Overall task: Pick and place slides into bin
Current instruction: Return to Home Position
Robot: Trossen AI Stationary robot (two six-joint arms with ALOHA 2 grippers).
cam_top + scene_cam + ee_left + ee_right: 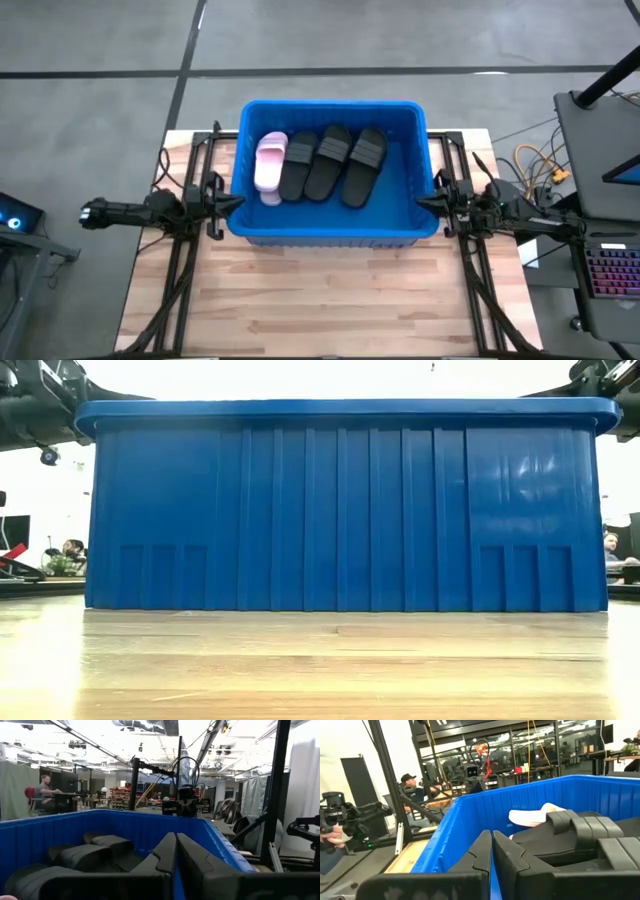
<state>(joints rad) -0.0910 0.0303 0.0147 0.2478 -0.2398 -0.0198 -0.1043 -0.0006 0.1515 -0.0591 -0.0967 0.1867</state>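
Note:
The blue bin [330, 104] stands on the table's far middle, and its ribbed near wall fills the low view [340, 510]. Inside it lie two stacked pale pink slides [269, 165] and three black slides [328, 160] side by side, resting on the bin's floor. The black ones show in the left wrist view [85, 855]; the pink ones show in the right wrist view [535, 815]. My left gripper [238, 203] is shut and empty at the bin's left rim. My right gripper [420, 203] is shut and empty at the bin's right rim. My left gripper's shut fingers [162, 855] point level toward the table's right at the bin's left rim; I cannot tell whether they touch it. My right gripper's shut fingers [506, 855] point level toward the table's left at the bin's right rim; I cannot tell whether they touch it.
Bare wooden tabletop [320, 290] lies in front of the bin. A laptop and keyboard [610, 270] and cables [540, 160] sit off the table's right side. People sit in the room behind [45, 790] [410, 785].

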